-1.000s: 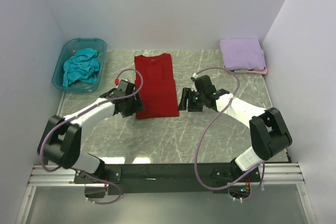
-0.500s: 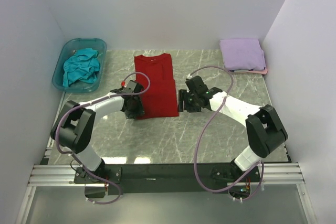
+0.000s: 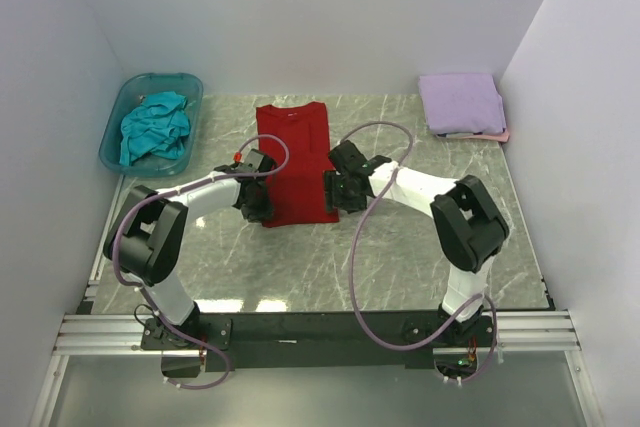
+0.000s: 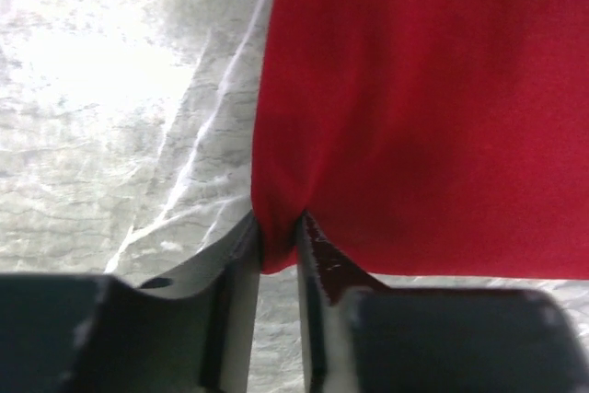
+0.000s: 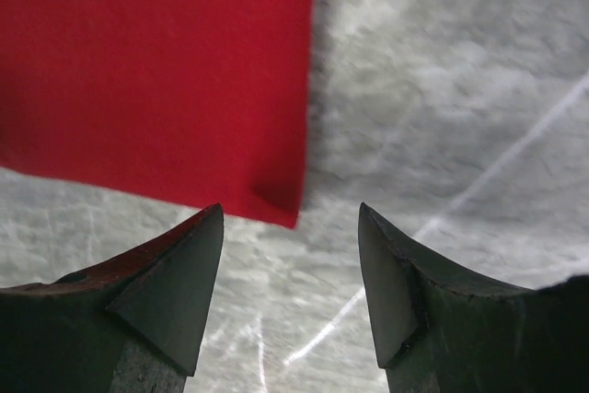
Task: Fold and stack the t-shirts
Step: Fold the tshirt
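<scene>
Progress: lavender shirt (image 3: 460, 102) is folded and lying on the pink shirt (image 3: 500, 135), far right of the counter (image 3: 420, 247). Teal shirt (image 3: 155, 127) is crumpled in the tub (image 3: 115, 132), far left, not started. Red shirt (image 3: 296, 162) is mid-counter, folded to a strip: long axis near–far, collar far, hem near. Crosswise folds likely remain. Left pincer (image 4: 279, 236) is clenched on its near-left hem corner. Right pincer (image 5: 290, 216) is released, spread over the near-right corner, gripping nothing.

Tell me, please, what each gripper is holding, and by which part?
The left gripper pinches the red shirt by its near left corner. The right gripper holds nothing; its fingers stand open at the shirt's near right corner.
</scene>
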